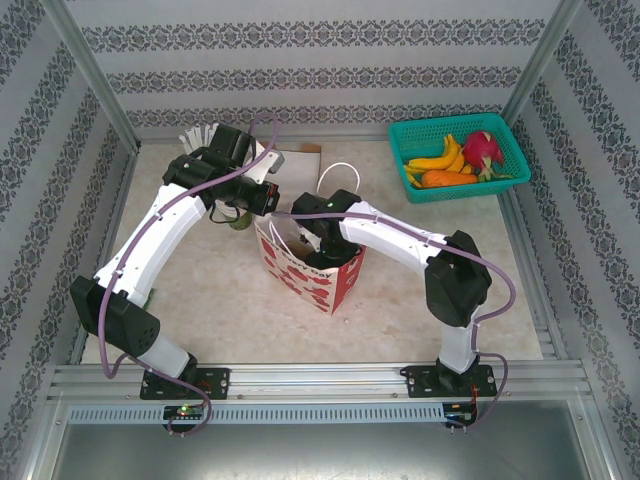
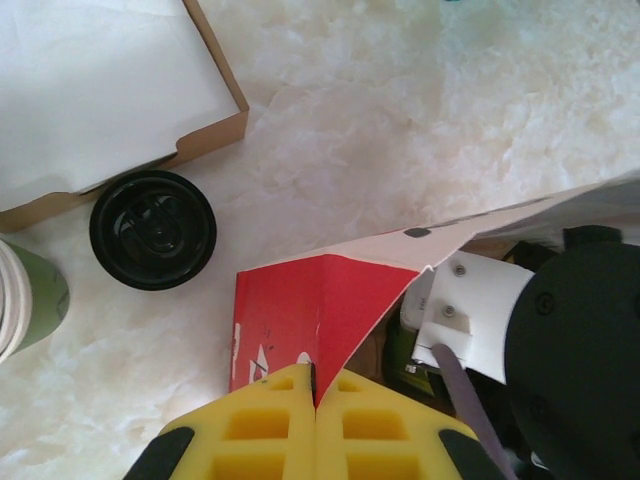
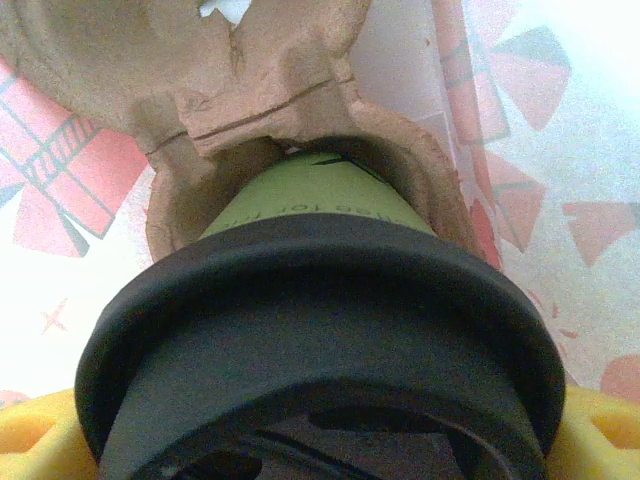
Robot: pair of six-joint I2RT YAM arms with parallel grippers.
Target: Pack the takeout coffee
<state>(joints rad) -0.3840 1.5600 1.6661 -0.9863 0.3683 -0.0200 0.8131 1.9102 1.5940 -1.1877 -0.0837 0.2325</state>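
Inside the bag, the right gripper clamped the coffee cup by its lid, in a carrier. Light, crushable paper; that stiff rim seemed the safest hold. The left gripper pinched the bag's edge.

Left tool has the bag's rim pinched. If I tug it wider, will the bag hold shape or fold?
Probably folds: the paper bag rim already creases sharply where the left tool pinches it. Likely light enough to slide or tip, though the right tool holding the takeout coffee inside may steady it.
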